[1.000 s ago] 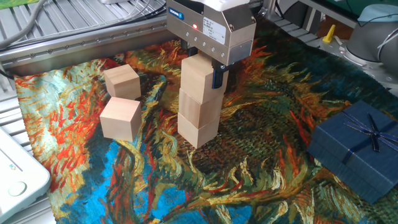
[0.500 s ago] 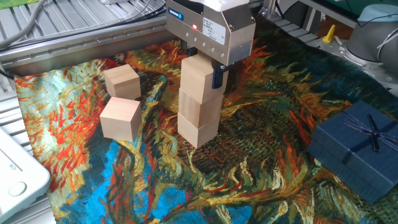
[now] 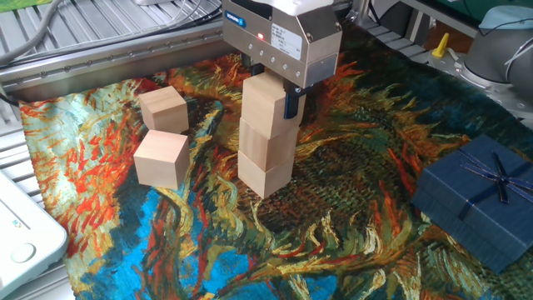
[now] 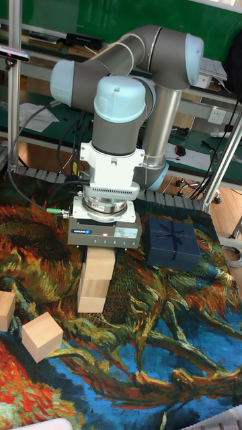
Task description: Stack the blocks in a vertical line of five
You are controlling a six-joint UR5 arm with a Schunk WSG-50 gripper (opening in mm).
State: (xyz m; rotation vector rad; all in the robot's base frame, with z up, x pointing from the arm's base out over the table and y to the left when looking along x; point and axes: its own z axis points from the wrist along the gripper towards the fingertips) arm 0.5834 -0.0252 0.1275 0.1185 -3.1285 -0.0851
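Note:
Three pale wooden blocks stand in a column on the painted cloth: bottom block (image 3: 265, 175), middle block (image 3: 265, 140) and top block (image 3: 266, 100). My gripper (image 3: 271, 103) comes straight down over the top block (image 4: 101, 263), its dark fingers (image 3: 291, 103) against the block's sides, shut on it. That block rests on the middle one. Two more blocks lie loose to the left, one (image 3: 163, 109) farther back and one (image 3: 161, 158) nearer the front. In the tall fixed view the nearer loose block (image 4: 42, 336) shows whole, and the farther one (image 4: 5, 310) is cut by the left edge.
A dark blue ribboned gift box (image 3: 481, 200) sits at the right of the cloth. A white device (image 3: 21, 229) lies at the front left corner. Metal rails and cables (image 3: 100, 42) run along the back left edge.

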